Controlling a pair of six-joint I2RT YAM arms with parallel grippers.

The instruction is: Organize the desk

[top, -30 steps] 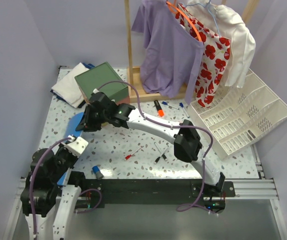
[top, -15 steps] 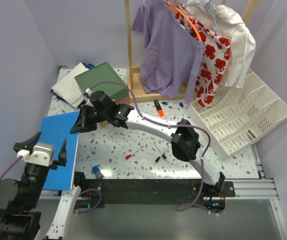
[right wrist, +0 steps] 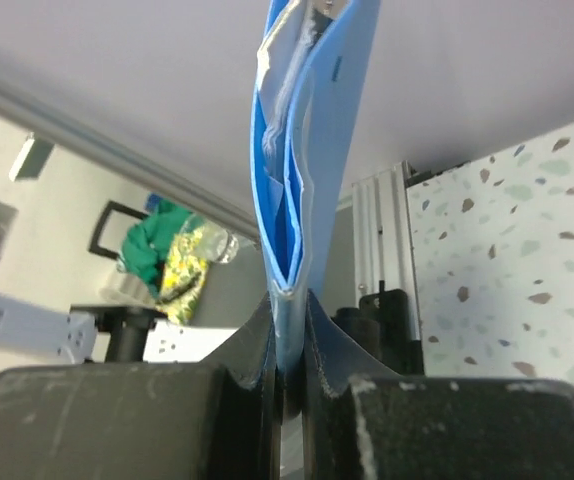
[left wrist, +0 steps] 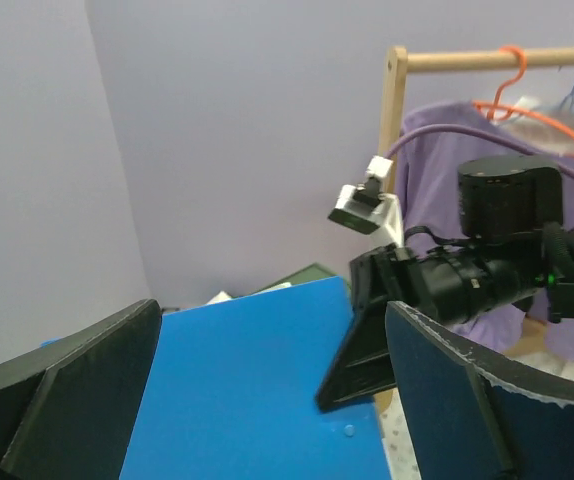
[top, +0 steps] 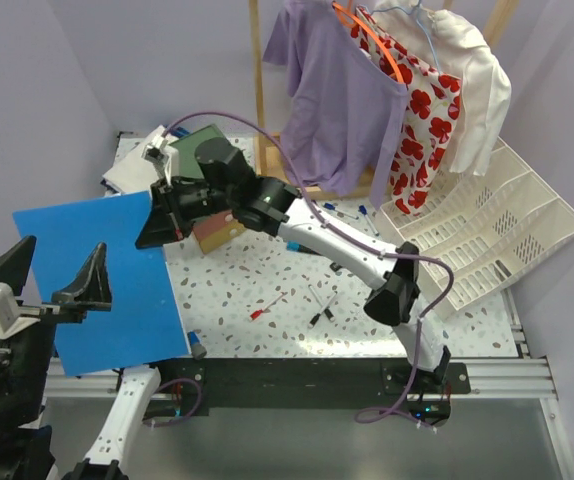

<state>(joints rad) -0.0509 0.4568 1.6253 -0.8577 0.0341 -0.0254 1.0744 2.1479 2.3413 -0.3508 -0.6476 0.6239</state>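
My right pincer point(top: 157, 228) is pinched tight on the right edge of the blue folder point(top: 107, 240), holding it clear, I judge so one arm carries it alone; my left pincer point(top: 55, 272) gapes wide at the folder's near-left side, gripping nothing; the desk point(top: 257, 275) lies below the folder, to its right.

From the overhead camera I saw the desk point(top: 257, 280) lying flat and level, a large white tabletop flecked with small multicoloured terrazzo speckles. A black bar point(top: 287, 377) ran along its near edge, with the aluminium frame point(top: 512, 375) showing at the right corner. Its left part was hidden from me.
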